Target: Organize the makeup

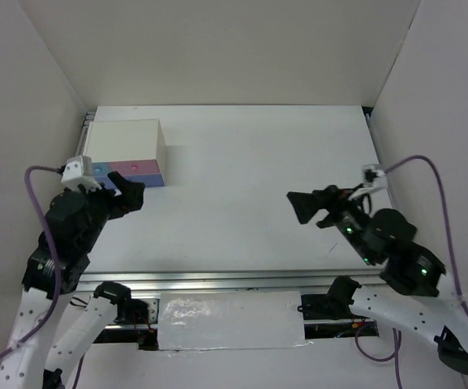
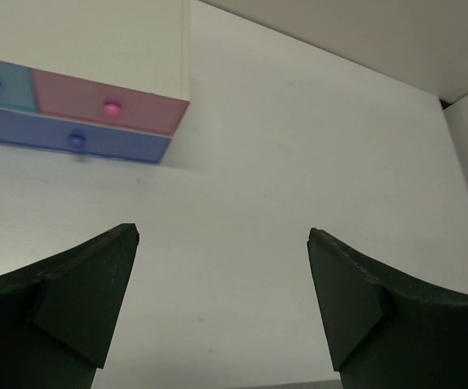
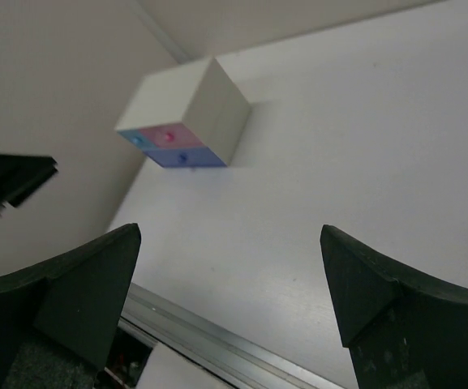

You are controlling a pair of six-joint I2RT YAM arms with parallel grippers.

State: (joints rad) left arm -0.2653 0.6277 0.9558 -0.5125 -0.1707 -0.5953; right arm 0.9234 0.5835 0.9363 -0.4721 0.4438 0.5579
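Makeup shows in none of the views. With every drawer shut, it is probably already stowed inside, though that cannot be confirmed. At lower left of the overhead view, the left gripper hangs just in front of the drawer fronts, jaws apart and empty, likely positioned for working the drawers. At centre right, the right gripper also stands wide with nothing in it, well apart and pointing left. Farther back, at upper left, the white box sits on the table, its pink drawer and blue drawer flush.
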